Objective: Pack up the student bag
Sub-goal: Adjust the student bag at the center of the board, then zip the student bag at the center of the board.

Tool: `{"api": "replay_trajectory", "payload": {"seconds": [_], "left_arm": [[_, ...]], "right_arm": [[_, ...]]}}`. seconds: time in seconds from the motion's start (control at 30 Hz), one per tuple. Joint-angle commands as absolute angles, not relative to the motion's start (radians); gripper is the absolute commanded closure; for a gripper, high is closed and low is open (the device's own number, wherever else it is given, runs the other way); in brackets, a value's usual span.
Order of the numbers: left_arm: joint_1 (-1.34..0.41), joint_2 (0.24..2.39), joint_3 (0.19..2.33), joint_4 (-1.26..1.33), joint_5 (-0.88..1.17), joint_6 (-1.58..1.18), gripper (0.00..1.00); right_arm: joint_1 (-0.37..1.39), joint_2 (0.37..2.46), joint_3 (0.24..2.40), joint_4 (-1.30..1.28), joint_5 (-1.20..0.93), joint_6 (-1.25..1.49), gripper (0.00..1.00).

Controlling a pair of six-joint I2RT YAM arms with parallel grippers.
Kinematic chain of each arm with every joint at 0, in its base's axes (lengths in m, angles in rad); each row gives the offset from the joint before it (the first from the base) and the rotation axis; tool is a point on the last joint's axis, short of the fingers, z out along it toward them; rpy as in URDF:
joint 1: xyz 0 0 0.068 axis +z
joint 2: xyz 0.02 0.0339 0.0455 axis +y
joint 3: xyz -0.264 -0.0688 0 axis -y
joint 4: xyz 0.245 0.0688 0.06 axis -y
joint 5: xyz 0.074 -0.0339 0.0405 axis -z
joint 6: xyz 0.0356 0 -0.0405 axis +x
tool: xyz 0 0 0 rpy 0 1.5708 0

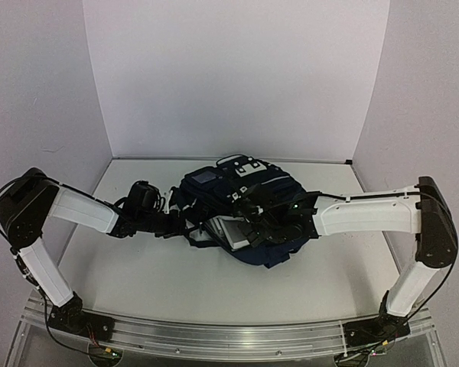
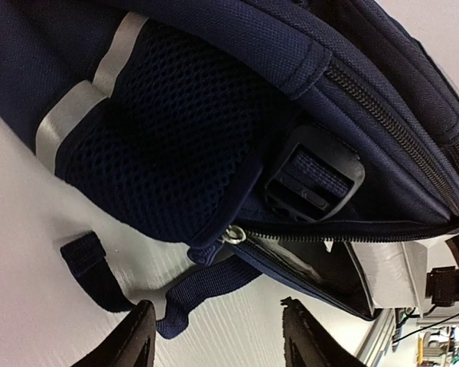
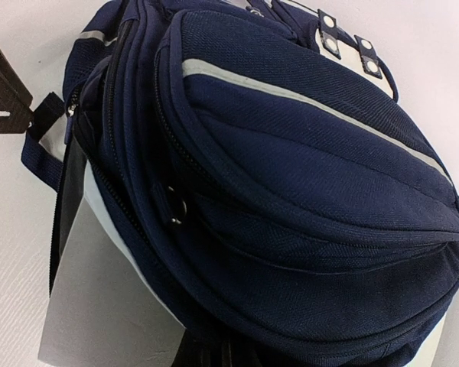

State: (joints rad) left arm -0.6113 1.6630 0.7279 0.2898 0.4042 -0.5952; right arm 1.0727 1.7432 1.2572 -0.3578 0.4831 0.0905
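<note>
Navy student bag (image 1: 245, 200) lies mid-table. Left gripper (image 2: 220, 336), jaws apart, beside strap (image 2: 206, 289) on left. Right gripper (image 1: 256, 226) pinched closed at near edge, hold on fabric unclear.

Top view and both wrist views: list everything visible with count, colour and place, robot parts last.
student bag: one, navy with grey-white stripes, lying mid-table between the arms.
flat item: one, grey-white, sticking out of the bag's open zip; book or folder, cannot tell.
buckle: one, black, on a strap at the bag's side.
table: one, white, under everything.
left gripper: one, black, jaws apart beside a navy strap loop.
right gripper: one, black, shut at the bag's opening; whether it holds anything is hidden.
</note>
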Motion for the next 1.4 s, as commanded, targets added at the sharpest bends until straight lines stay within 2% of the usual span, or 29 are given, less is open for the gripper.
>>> {"api": "replay_trajectory", "payload": {"seconds": [0.0, 0.3, 0.6, 0.77, 1.1, 1.37], "left_arm": [[-0.61, 1.725, 0.797, 0.373, 0.39, -0.552, 0.49], [-0.622, 1.825, 0.875, 0.373, 0.384, -0.513, 0.55], [-0.654, 1.894, 0.924, 0.375, 0.367, -0.505, 0.67], [-0.66, 1.901, 0.925, 0.37, 0.355, -0.509, 0.79], [-0.671, 1.886, 0.9, 0.378, 0.388, -0.533, 0.97], [-0.689, 1.814, 0.847, 0.439, 0.546, -0.601, 0.97]], "right_arm": [[1.067, 1.711, 1.284, -0.321, 0.572, 0.146, 1.0], [1.066, 1.695, 1.286, -0.311, 0.563, 0.176, 1.0], [1.067, 1.705, 1.294, -0.305, 0.568, 0.176, 1.0], [1.067, 1.71, 1.294, -0.304, 0.573, 0.178, 1.0], [1.066, 1.71, 1.292, -0.304, 0.588, 0.189, 1.0], [1.067, 1.709, 1.295, -0.304, 0.616, 0.213, 1.0]]}}
